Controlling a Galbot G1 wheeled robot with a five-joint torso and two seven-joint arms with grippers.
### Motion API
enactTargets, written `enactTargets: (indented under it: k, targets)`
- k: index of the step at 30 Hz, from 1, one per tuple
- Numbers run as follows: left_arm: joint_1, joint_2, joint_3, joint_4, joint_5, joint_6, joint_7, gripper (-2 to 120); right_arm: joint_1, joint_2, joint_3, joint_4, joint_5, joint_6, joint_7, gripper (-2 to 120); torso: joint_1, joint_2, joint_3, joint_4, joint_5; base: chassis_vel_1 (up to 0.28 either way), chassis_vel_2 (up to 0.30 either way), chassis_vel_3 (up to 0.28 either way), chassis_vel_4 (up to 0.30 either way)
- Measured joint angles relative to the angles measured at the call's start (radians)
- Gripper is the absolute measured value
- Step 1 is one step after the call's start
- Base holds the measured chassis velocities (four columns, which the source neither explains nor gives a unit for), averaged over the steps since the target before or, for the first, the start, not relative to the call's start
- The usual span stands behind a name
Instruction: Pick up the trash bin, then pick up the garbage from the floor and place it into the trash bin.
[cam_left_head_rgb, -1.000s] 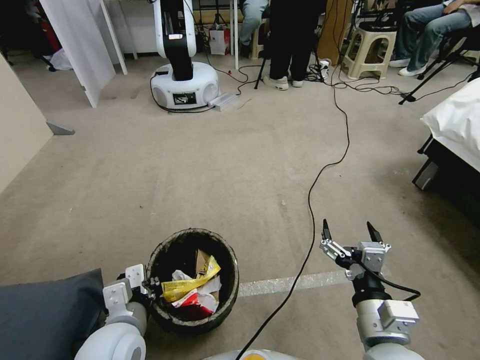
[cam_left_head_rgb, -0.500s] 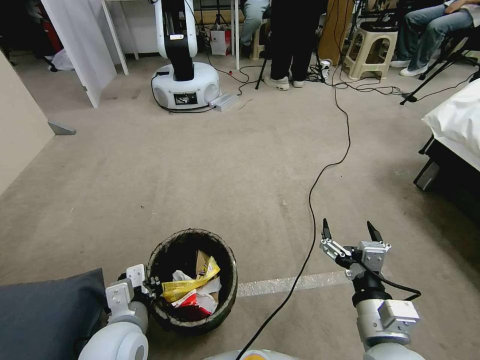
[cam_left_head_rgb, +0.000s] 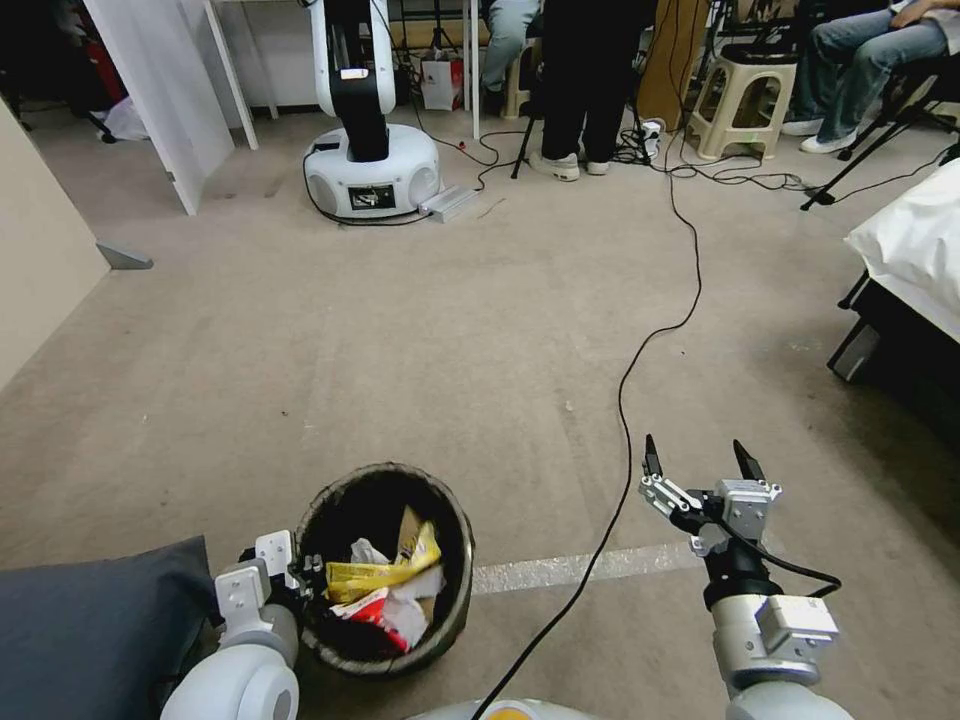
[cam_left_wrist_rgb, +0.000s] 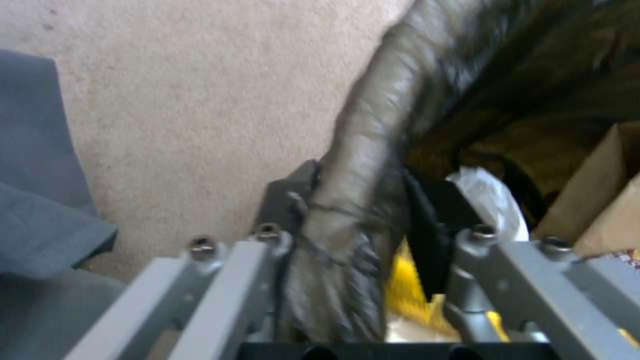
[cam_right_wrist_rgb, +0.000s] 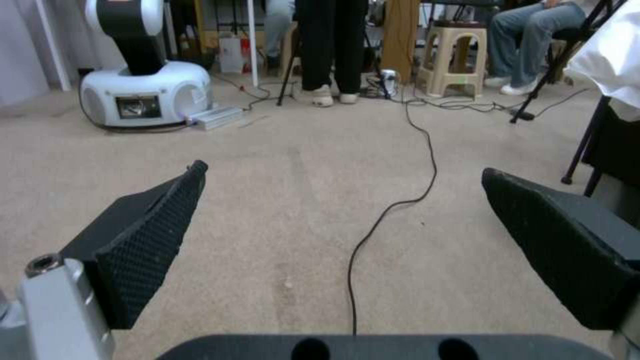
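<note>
**A:** Bin status?

**B:** Low in head view, left of centre, tilted. Left gripper opening on its near-left rim. Left wrist view confirms: one finger outside the liner, the other inside, rim between.

**A:** Contents?

**B:** Garbage inside: yellow wrapper, red-and-white packet, white tissue, brown paper. Wrist view shows the yellow and brown paper just past the inner finger.

**A:** Right side?

**B:** Right gripper held out front, right of the bin, well apart from it. Jaws spread wide, nothing between them. In the right wrist view both pads frame bare carpet.

**A:** Floor near it?

**B:** Grey cushion just left of the left arm. Pale tape strip runs from bin toward the right arm. Black cable crosses it, passes beside the right gripper, runs off to the far side.

**A:** Further out?

**B:** Another white robot base at far left-centre. Beige stool far right. Bed edge at right.
</note>
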Motion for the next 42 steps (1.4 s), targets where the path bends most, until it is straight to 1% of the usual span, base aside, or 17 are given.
enactTargets:
  k: [2,4,6,8,9,17,22,29,31,32,33,35,36,38,39,40,42]
  targets:
    - [0.003,0.000,0.001,-0.007,-0.001,0.001,0.001,40,0.001,0.001,-0.001,-0.001,0.000,0.000,0.000,100,0.000,0.000,0.000,0.0001,-0.0002,0.000,0.000,0.000,0.000]
    - [0.006,0.000,0.001,-0.021,-0.001,0.001,0.001,52,0.001,0.001,-0.002,-0.001,0.000,0.000,0.001,100,0.000,0.000,0.000,0.0002,0.0001,0.000,0.000,0.000,0.000]
    - [0.006,0.000,0.001,-0.025,-0.001,0.001,0.001,55,0.002,0.001,-0.002,-0.002,0.000,0.000,0.001,100,0.000,0.000,0.000,0.0002,0.0001,0.000,0.000,0.000,0.000]
    - [0.006,0.000,0.001,-0.038,-0.002,0.001,0.003,67,0.002,0.001,-0.003,-0.002,0.000,-0.001,0.001,100,0.000,0.000,0.000,0.0003,0.0005,0.000,0.000,0.000,0.000]
    - [0.006,0.000,0.001,-0.038,-0.002,0.001,0.003,67,0.002,0.001,-0.003,-0.002,0.000,-0.001,0.001,100,0.000,0.000,0.000,0.0003,0.0005,0.000,0.000,0.000,0.000]
    - [0.010,0.005,-0.007,-0.075,-0.009,0.001,0.007,97,0.007,0.003,-0.007,-0.006,0.000,-0.006,0.001,100,0.000,0.000,0.000,0.0004,0.0007,0.000,0.000,0.000,0.000]
    - [0.009,0.007,-0.020,-0.089,-0.013,0.001,0.015,100,0.010,0.005,-0.011,-0.007,0.001,-0.010,0.001,100,0.000,0.000,0.000,0.0003,0.0007,0.000,0.000,0.000,0.000]
    - [0.015,0.011,-0.048,-0.135,-0.006,-0.004,0.062,100,0.012,0.005,-0.012,-0.006,0.005,-0.020,0.001,100,0.000,0.000,0.000,0.0004,0.0008,0.000,0.000,0.000,0.000]
    - [0.028,0.012,-0.065,-0.154,0.043,-0.078,0.114,100,0.011,0.006,-0.008,-0.003,0.006,-0.023,0.001,100,0.000,0.000,0.000,0.0003,0.0008,0.000,0.000,0.000,0.000]
    - [0.028,0.012,-0.065,-0.154,0.043,-0.078,0.114,100,0.011,0.006,-0.008,-0.003,0.006,-0.023,0.001,100,0.000,0.000,0.000,0.0003,0.0008,0.000,0.000,0.000,0.000]
    - [0.037,0.012,-0.075,-0.160,0.080,-0.132,0.142,100,0.008,0.006,-0.005,-0.001,0.006,-0.023,0.001,100,0.000,0.000,0.000,0.0003,0.0008,0.000,0.000,0.000,0.000]
    - [0.060,0.007,-0.100,-0.162,0.175,-0.333,0.182,100,-0.004,0.005,0.004,0.003,0.006,-0.020,-0.004,100,0.000,0.000,0.000,0.0004,0.0008,0.000,0.000,0.000,0.000]
    - [0.060,0.007,-0.100,-0.162,0.175,-0.333,0.182,100,-0.004,0.005,0.004,0.003,0.006,-0.020,-0.004,100,0.000,0.000,0.000,0.0004,0.0008,0.000,0.000,0.000,0.000]
    - [0.093,-0.003,-0.123,-0.157,0.257,-0.506,0.198,100,-0.025,0.005,0.013,0.011,0.006,-0.005,-0.021,100,0.000,0.000,0.000,0.0003,0.0009,0.000,0.000,0.000,0.000]
    - [0.111,-0.007,-0.127,-0.154,0.282,-0.561,0.201,100,-0.033,0.005,0.015,0.013,0.006,0.001,-0.025,100,0.000,0.000,0.000,0.0004,0.0008,0.000,0.000,0.000,0.000]
    - [0.111,-0.007,-0.127,-0.154,0.282,-0.561,0.201,100,-0.033,0.005,0.015,0.013,0.006,0.001,-0.025,100,0.000,0.000,0.000,0.0004,0.0008,0.000,0.000,0.000,0.000]
    - [0.169,-0.016,-0.124,-0.148,0.339,-0.724,0.200,100,-0.058,0.008,0.017,0.015,-0.004,0.025,-0.037,100,0.000,0.000,0.000,0.0004,0.0009,0.000,0.000,0.000,0.000]
